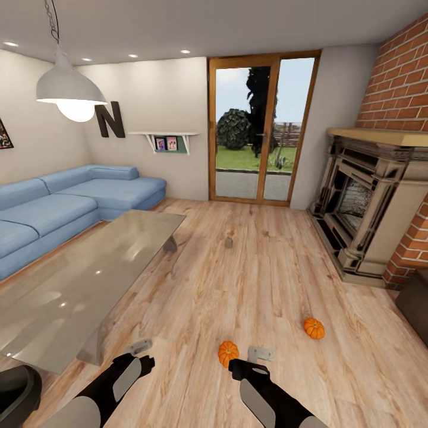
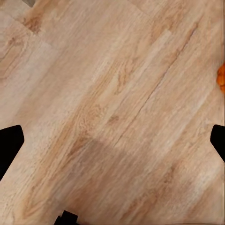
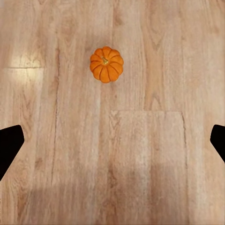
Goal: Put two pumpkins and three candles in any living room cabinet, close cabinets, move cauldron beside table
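Note:
Two orange pumpkins lie on the plank floor, one (image 1: pixel 227 352) just ahead of my arms and one (image 1: pixel 314 328) further right. A small beige candle (image 1: pixel 228 242) stands on the floor mid-room. The glossy grey table (image 1: pixel 89 279) fills the left. A dark-brown cabinet (image 1: pixel 416 303) corner shows at the right edge. My left gripper (image 1: pixel 140 349) and right gripper (image 1: pixel 259 355) hover well above the floor, either side of the near pumpkin. Both are open and empty, the left gripper (image 2: pixel 112 140) with an orange pumpkin (image 2: pixel 221 77) edge beside it, the right gripper (image 3: pixel 112 140) short of a pumpkin (image 3: pixel 107 64).
A blue corner sofa (image 1: pixel 65 205) runs behind the table. The beige-and-black fireplace (image 1: pixel 368 208) with its brick chimney stands on the right, glazed wooden doors (image 1: pixel 258 128) at the back. A dark rounded shape (image 1: pixel 16 392) sits at the lower left corner; I cannot tell what it is.

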Motion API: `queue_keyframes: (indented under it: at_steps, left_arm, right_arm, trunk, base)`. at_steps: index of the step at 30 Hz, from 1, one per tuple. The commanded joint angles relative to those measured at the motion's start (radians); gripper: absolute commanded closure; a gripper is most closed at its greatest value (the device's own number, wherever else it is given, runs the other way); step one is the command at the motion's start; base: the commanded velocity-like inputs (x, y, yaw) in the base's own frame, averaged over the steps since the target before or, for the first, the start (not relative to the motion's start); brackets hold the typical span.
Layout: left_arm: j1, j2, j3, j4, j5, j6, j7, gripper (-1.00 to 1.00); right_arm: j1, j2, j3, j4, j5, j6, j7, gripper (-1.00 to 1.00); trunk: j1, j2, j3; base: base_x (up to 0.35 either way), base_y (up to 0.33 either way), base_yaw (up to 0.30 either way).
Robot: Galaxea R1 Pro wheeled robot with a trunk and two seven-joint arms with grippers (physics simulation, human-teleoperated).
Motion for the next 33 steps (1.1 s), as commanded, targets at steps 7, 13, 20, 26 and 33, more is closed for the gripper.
queue_keyframes:
  at_steps: [7, 13, 20, 26, 33]
  left_arm:
    - [0.000, 0.006, -0.010, -0.002, 0.009, 0.006, -0.011, -1.00]
    - [0.000, 0.007, -0.010, -0.002, 0.010, 0.007, -0.012, -1.00]
    - [0.000, 0.007, -0.010, -0.002, 0.010, 0.007, -0.012, -1.00]
    - [0.000, 0.008, -0.010, -0.002, 0.010, 0.007, -0.012, -1.00]
    - [0.000, 0.008, -0.010, -0.002, 0.010, 0.007, -0.012, -1.00]
  right_arm:
    - [-0.001, -0.001, 0.006, 0.000, -0.004, 0.010, -0.005, -1.00]
    - [-0.001, -0.001, 0.007, 0.000, -0.004, 0.004, -0.006, -1.00]
    - [-0.001, 0.000, 0.008, -0.001, -0.001, 0.002, -0.008, -1.00]
    - [-0.001, -0.001, 0.008, 0.000, -0.004, 0.001, -0.007, -1.00]
    - [-0.001, -0.001, 0.008, 0.000, -0.003, 0.001, -0.007, -1.00]
  trunk:
    - [0.000, -0.001, -0.001]
    - [0.000, -0.001, -0.002]
    - [0.000, -0.001, -0.002]
    - [0.000, -0.001, -0.002]
    - [0.000, -0.001, -0.002]
  base:
    - [0.000, 0.000, 0.000]
    - [0.000, 0.000, 0.000]
    - [0.000, 0.000, 0.000]
    - [0.000, 0.000, 0.000]
    - [0.000, 0.000, 0.000]
